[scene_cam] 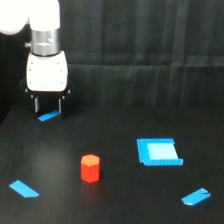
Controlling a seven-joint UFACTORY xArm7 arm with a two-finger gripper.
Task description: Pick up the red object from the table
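Fingers (48, 104) of your arm hang apart and empty, pointing down over the counter (115, 200) near its far corner on the exterior view's left. You have a blue tape strip (48, 116) lying just under them. Your red block (90, 168) stands upright on the counter, well apart from the fingers, nearer the front edge. A blue square (158, 151) lies flat toward the exterior view's right of it. Two more tape strips (23, 188) sit near the front corners.
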